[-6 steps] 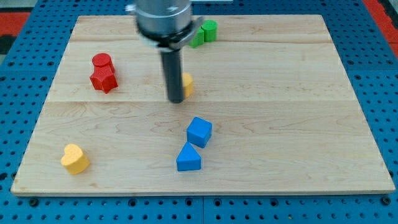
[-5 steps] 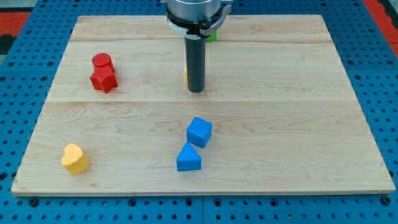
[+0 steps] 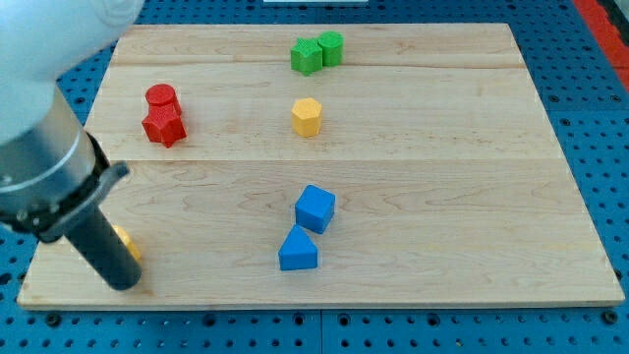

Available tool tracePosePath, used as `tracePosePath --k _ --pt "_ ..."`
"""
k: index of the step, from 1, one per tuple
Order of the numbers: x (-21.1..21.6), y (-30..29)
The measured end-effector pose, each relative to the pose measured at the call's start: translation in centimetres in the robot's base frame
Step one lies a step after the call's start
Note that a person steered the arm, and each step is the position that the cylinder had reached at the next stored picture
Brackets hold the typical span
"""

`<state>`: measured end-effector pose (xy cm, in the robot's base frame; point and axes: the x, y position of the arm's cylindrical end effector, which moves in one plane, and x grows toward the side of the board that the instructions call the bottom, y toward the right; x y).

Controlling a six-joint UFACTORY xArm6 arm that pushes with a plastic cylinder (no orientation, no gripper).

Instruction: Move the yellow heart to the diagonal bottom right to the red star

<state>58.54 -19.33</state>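
My tip (image 3: 122,282) is at the view's bottom left, near the board's lower edge. The rod covers most of the yellow heart (image 3: 127,242); only a sliver shows at the rod's right side. The red star (image 3: 163,126) lies at the upper left, well above the tip, with a red cylinder (image 3: 161,96) touching it just above.
A yellow hexagon (image 3: 307,116) sits at upper centre. A green star (image 3: 306,56) and a green cylinder (image 3: 331,47) sit together near the top edge. A blue cube (image 3: 314,208) and a blue triangle (image 3: 298,250) lie at lower centre. The wooden board (image 3: 472,197) rests on a blue pegboard.
The rod has swept from beside the yellow hexagon at upper centre to the bottom left, now over the yellow heart. The hexagon and green blocks are uncovered. No block has visibly moved.
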Motion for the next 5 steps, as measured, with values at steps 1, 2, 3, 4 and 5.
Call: tracePosePath --k 1,2,3,4,5 --pt "-0.2 -3.3" --pt "-0.5 -5.8" --pt "-3.3 -2.9" --pt "-6.4 1.4" --pt "-9.9 6.1"
